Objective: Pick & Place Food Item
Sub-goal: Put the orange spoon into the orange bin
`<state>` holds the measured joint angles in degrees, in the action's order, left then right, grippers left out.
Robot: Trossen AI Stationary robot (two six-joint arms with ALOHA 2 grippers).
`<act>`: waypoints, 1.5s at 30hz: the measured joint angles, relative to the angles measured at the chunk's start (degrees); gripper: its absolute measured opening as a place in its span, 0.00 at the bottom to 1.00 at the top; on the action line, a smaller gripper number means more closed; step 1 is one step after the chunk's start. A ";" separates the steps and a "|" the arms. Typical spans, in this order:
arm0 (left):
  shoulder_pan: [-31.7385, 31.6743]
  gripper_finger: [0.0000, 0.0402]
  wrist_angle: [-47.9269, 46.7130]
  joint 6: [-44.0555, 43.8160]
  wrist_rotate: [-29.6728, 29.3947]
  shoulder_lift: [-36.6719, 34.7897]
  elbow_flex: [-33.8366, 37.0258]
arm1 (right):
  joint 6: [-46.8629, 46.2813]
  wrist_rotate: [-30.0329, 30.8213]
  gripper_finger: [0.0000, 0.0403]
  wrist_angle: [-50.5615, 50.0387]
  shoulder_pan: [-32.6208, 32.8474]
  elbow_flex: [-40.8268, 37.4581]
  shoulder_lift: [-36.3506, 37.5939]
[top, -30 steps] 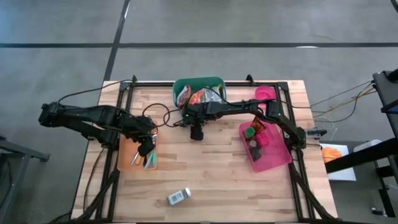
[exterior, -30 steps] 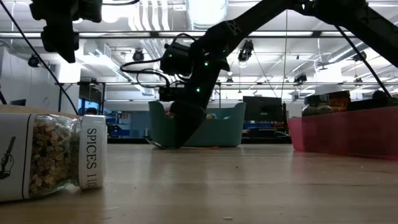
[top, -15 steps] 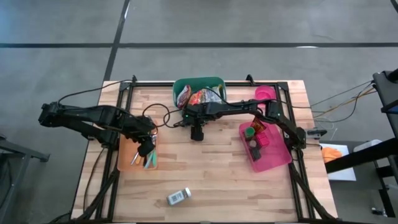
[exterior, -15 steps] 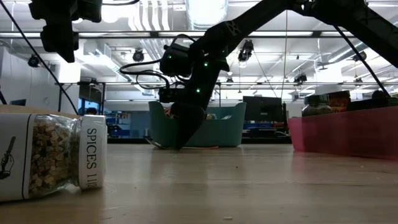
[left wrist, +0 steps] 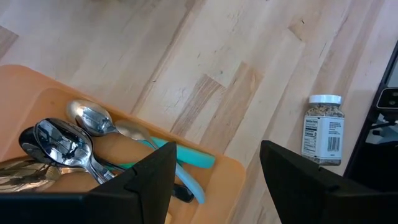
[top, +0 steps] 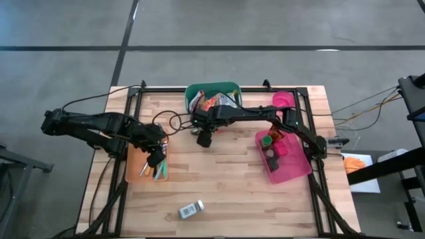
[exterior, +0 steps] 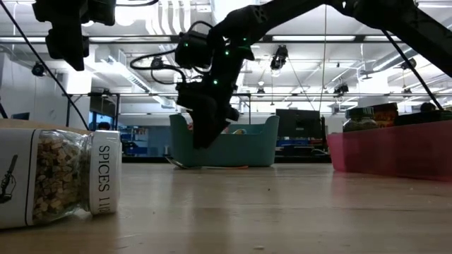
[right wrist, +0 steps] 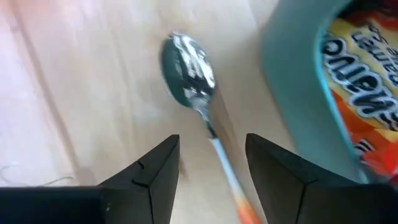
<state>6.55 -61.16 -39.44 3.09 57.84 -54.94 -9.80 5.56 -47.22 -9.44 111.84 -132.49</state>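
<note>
Right wrist view: spoon point(right wrist: 189, 78) lies on the counter point(right wrist: 74, 93) just beside the green bin point(right wrist: 298, 93) of snack packets, at about 12 o'clock on the counter. Your right end effector point(right wrist: 208, 171) hovers over it, fingers parted, empty. Approach step, I'd say. Next: descend, straddle the handle, clench. Left end effector point(left wrist: 214, 180) waits released over the orange tray point(left wrist: 37, 93) at 9 o'clock.

Orange tray point(left wrist: 37, 87) on wooden table point(left wrist: 205, 56), metal spoons point(left wrist: 81, 134) and teal handle point(left wrist: 186, 158) lying inside, spice jar point(left wrist: 324, 129) on its side well apart, own fingers point(left wrist: 155, 180) spread, holding nothing
</note>
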 joint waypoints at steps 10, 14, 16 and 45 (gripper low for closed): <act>0.06 0.59 0.00 0.04 0.24 0.00 0.00 | 14.73 0.44 0.45 8.01 4.51 -3.91 0.00; 0.13 0.59 0.00 0.07 0.75 0.00 0.00 | 17.24 0.79 0.45 10.78 4.32 -6.12 0.02; 0.13 0.59 0.00 0.09 1.05 0.00 0.00 | 17.42 1.88 0.45 10.71 3.95 -6.69 0.02; 0.33 0.59 0.00 0.04 1.51 0.00 0.00 | 20.96 5.73 0.02 13.47 1.28 -7.51 0.16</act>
<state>6.87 -61.17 -39.40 4.60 57.84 -54.94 11.16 11.30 -33.75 -8.16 104.32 -132.32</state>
